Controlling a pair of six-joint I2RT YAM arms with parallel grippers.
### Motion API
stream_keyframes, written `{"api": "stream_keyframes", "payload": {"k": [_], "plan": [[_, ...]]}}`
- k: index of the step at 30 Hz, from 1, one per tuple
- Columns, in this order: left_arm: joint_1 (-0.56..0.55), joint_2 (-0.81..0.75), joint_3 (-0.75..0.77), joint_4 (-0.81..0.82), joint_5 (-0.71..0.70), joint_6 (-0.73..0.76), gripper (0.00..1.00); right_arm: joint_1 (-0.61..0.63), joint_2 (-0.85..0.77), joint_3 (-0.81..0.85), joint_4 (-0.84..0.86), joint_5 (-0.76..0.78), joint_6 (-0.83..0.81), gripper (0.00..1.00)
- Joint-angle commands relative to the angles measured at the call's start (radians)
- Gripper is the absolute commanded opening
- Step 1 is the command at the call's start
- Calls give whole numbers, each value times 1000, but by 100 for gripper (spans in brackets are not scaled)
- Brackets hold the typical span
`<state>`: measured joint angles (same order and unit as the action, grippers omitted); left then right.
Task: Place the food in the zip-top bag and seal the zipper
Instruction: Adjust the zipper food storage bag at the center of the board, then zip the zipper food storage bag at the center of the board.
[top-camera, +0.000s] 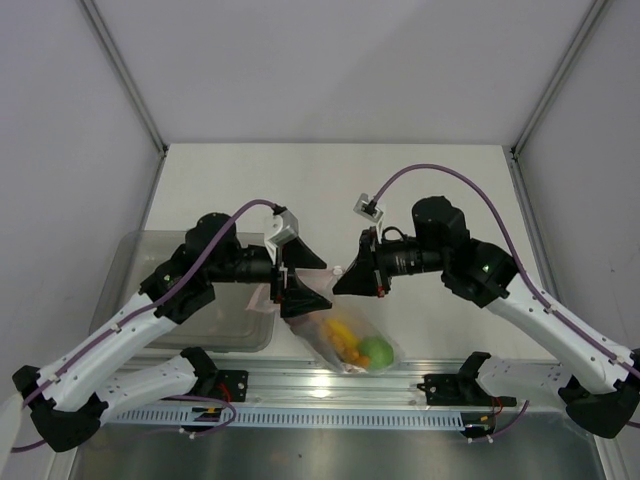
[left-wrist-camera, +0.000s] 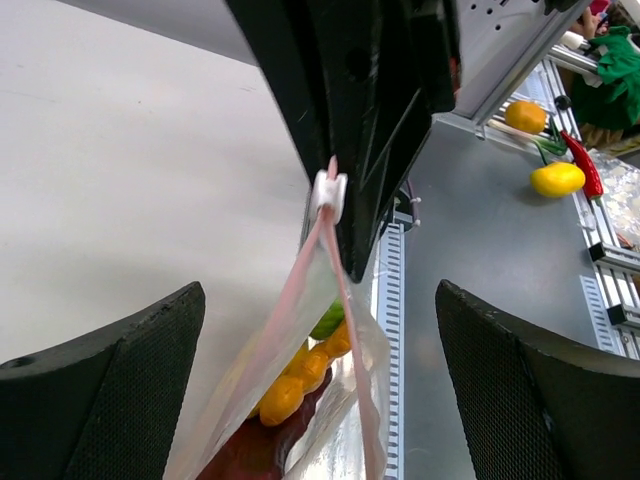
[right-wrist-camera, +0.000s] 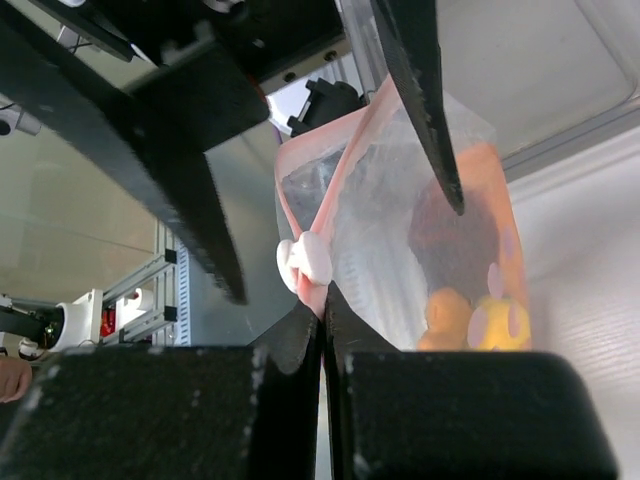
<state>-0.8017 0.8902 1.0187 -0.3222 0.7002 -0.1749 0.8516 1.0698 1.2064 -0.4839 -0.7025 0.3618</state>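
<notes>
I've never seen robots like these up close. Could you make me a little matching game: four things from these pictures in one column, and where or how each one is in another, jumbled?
Things:
1. left gripper
2. right gripper
3. lime-green fruit
4. grey bin

Place or state:
A. standing on the left side of the table
B. inside the zip-top bag, low down
C. pinched shut on the bag's pinkish zip edge
D. fingers spread wide apart

Pairs: 1-D, 2-C, 3-B, 4-A
</notes>
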Motion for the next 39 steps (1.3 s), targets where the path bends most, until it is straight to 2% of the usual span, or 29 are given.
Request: {"api": "stream_keyframes", "payload": {"k": [1, 4, 7, 8, 10, 11, 14, 15, 16, 17, 19, 22, 25, 29, 39], "plan": [[-8, -8, -14, -32, -41, 29, 96, 6, -16, 71, -19, 17, -27, 0], [-8, -5, -15, -63, -53, 40, 92, 6, -22, 82, -50, 23, -46, 0], [-8, 0, -17, -74, -53, 41, 80, 6, -24, 82, -64, 8, -61, 0], [-7, 1, -17, -75, -44, 41, 70, 7, -25, 84, -74, 2, -69, 0], [-7, 3, -16, -75, -38, 40, 60, 6, -28, 81, -88, 1, -87, 0], [-7, 4, -16, -77, -28, 40, 51, 6, -28, 79, -103, 12, -95, 0], [-8, 16, -6, -89, -19, 46, 38, 6, -36, 84, -137, 28, -121, 0], [-7, 22, 16, -101, -2, 49, 28, 6, -41, 87, -140, 26, -124, 0], [-8, 38, 11, -107, 10, 52, 24, 6, -41, 90, -148, 20, -129, 0], [-8, 45, 14, -113, 22, 54, 12, 6, -45, 94, -150, 15, -136, 0], [-8, 64, 23, -124, 41, 52, 1, 4, -50, 116, -163, 20, -152, 0], [-8, 62, 11, -95, 68, 28, 1, -6, -59, 130, -186, 21, -184, 0], [-8, 33, -8, -31, 76, -11, 1, -17, -80, 93, -150, -23, -184, 17], [-7, 7, -40, 34, 82, -66, 1, -25, -102, 21, -82, -26, -159, 24], [-8, 12, -80, 92, 142, -121, 1, -29, -108, -71, 51, -91, -129, 24]]}}
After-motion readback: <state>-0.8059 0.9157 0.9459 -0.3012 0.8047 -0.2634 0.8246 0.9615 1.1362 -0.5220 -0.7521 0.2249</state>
